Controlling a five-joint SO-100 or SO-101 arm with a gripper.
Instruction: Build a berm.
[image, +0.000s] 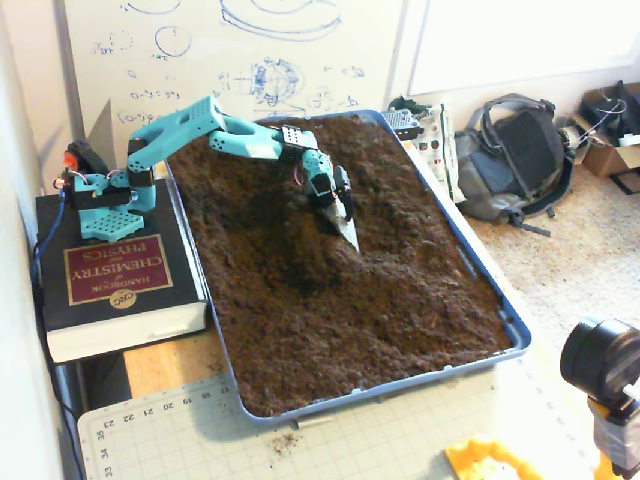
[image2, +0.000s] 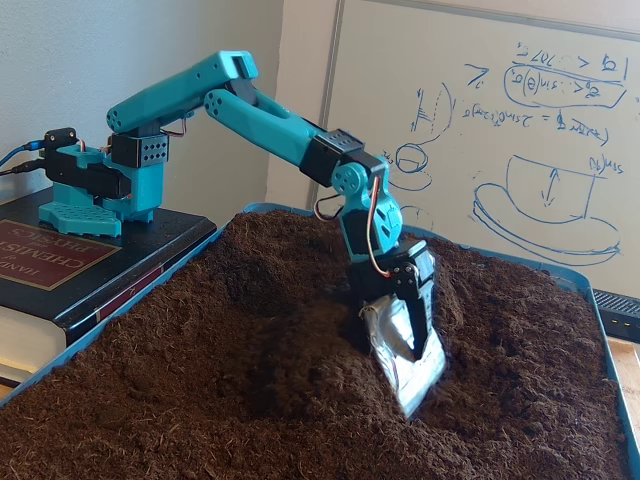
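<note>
My teal arm reaches from its base on a book over the blue tray (image: 517, 338) of dark brown soil. The gripper (image: 350, 238) is wrapped in silver foil, and its jaws look closed together into one pointed blade. It points down, with its tip touching the soil near the tray's middle; it also shows in a fixed view (image2: 408, 392). A raised, rounded ridge of loose soil, the berm (image: 392, 215), lies just left of the gripper and shows in a fixed view (image2: 495, 300). A shallow scraped hollow (image2: 285, 365) lies to the gripper's left.
The arm's base (image: 105, 200) stands on a thick chemistry handbook (image: 115, 275) left of the tray. A whiteboard is behind it. A backpack (image: 515, 150) lies on the floor at right. A cutting mat (image: 330, 440) and a camera (image: 605, 365) are in front.
</note>
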